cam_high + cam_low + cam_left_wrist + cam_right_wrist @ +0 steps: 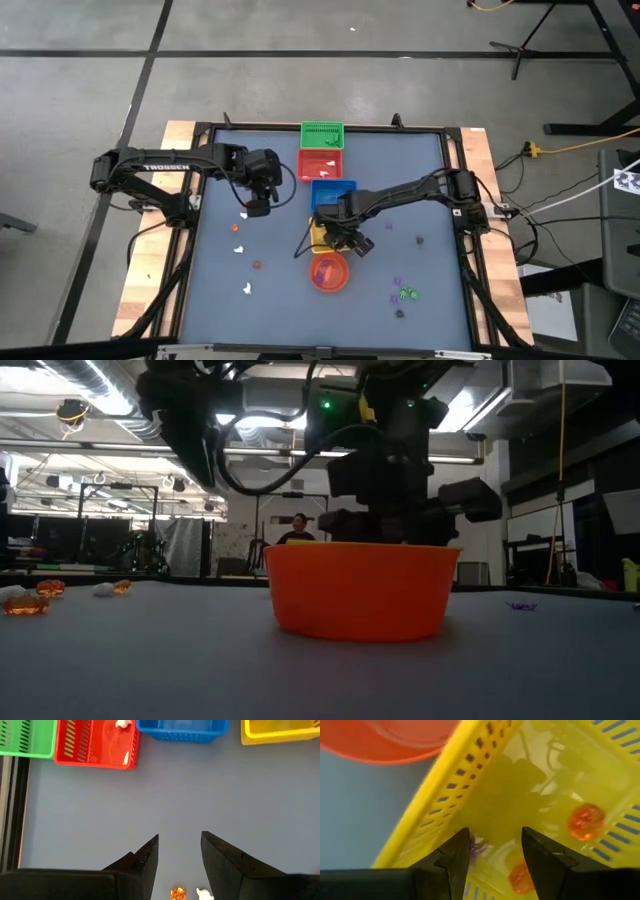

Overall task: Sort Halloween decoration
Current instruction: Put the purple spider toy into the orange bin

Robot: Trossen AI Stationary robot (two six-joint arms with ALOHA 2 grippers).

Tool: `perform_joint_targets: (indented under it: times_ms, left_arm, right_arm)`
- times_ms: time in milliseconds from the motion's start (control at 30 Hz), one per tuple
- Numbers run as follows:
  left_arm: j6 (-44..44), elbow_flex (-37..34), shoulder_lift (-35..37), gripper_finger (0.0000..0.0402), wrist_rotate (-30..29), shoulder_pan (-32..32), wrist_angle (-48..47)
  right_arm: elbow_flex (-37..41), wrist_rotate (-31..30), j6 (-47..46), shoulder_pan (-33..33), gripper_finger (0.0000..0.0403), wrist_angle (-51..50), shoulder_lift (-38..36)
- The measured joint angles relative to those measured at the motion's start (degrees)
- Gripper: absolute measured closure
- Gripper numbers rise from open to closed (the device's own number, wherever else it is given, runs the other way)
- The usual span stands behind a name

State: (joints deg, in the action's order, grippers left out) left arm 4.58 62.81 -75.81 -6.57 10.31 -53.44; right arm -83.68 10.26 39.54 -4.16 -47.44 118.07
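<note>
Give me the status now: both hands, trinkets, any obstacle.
Left hand open above table, empty. Right hand open over yellow plastic basket; orange trinkets inside. Nothing blocking.

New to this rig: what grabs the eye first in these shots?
The column of bright baskets down the table's middle: green basket, red basket, blue basket, then the yellow basket, with the round orange bowl at the near end. The right tool hangs open over the yellow basket, which holds orange trinkets. The left tool is open above loose trinkets on the left side.
</note>
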Motion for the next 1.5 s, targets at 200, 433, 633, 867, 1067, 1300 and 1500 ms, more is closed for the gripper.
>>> perform_joint_targets:
  times_ms: [200,433,633,867,1067,1300,1500]
  left_arm:
    - [0.0,0.0,0.0,0.0269,0.0,0.0,0.4]
    - [0.0,0.0,0.0,0.0269,0.0,0.0,0.5]
    - [-0.1,0.0,0.0,0.0269,0.0,0.0,0.5]
    - [-1.2,0.0,0.0,0.0269,0.0,0.0,0.5]
    - [-1.2,0.0,0.0,0.0269,0.0,0.0,0.5]
    - [-1.2,0.0,0.0,0.0269,0.0,0.0,0.5]
    - [-1.2,0.0,0.0,0.0269,0.0,0.0,0.5]
  right_arm:
    - [0.0,-2.7,0.6,0.0,0.0226,-1.2,0.3]
    - [-0.7,-5.3,0.8,0.0,0.0226,-0.5,0.3]
    - [-3.5,-5.3,1.3,0.0,0.0226,-2.6,0.3]
    - [-6.4,-5.2,1.5,0.0,0.0226,-6.9,0.2]
    - [-6.6,-3.9,6.4,0.0,0.0226,-12.7,0.2]
    - [-6.6,-3.1,9.0,0.0,0.0226,-10.9,0.2]
    - [-6.6,-2.1,10.1,0.0,0.0226,-11.1,0.2]
